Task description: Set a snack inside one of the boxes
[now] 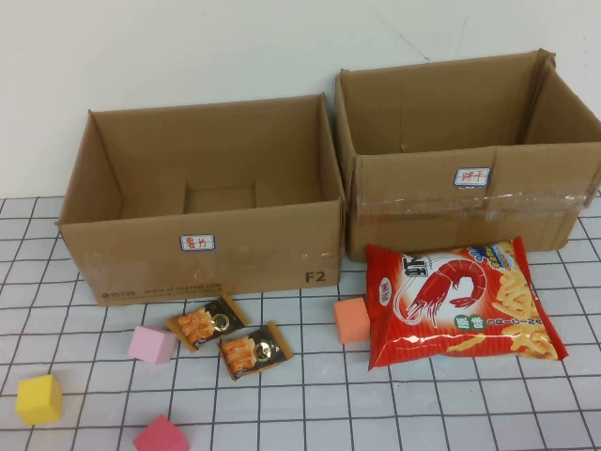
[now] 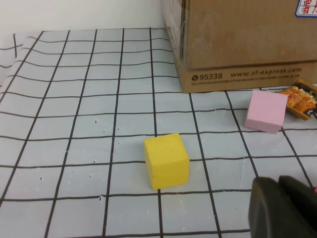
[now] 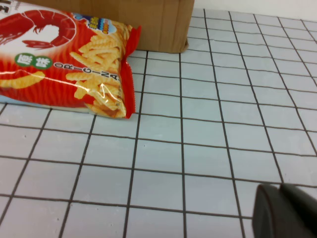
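We see only a dark corner of the left hand [image 2: 285,208] near the yellow cube [image 2: 166,160] and of the right hand [image 3: 285,210] over bare bench [image 3: 198,148] — grip state unreadable on both — shrimp-chip bag [image 1: 460,303] lying before the right box [image 1: 467,150].

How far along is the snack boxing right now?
Nothing is boxed: left box and right box look empty. Shrimp chips bag and two small snack packets lie on the table. Nothing is in hand; left gripper hangs near the yellow cube, right gripper beside the bag. Picking and placing remain.
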You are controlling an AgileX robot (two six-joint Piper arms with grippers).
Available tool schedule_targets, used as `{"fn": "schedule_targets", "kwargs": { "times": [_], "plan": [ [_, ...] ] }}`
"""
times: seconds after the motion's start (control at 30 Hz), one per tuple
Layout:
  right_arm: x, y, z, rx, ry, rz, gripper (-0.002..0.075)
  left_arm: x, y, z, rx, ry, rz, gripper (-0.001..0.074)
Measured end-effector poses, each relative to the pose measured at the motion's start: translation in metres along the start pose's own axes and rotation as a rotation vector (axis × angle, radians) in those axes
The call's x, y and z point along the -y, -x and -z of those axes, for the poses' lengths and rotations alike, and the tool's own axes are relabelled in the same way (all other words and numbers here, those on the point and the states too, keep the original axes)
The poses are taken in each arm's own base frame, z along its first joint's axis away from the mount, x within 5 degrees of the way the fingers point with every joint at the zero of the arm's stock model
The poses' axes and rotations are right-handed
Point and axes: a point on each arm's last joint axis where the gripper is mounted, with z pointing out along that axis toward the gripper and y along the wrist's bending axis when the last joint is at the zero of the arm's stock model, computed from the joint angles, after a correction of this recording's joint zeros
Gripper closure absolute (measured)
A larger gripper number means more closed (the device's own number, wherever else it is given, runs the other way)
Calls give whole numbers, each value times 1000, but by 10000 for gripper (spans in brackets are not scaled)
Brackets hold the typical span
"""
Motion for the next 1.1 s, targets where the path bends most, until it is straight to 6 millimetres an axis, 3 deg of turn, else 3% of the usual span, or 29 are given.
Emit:
{"fn": "schedule_targets", "kwargs": {
  "times": [1.1],
  "plan": [
    [0, 0, 0, 0, 0, 8, 727, -1, 0, 0, 0, 7, -35, 736]
  ]
}}
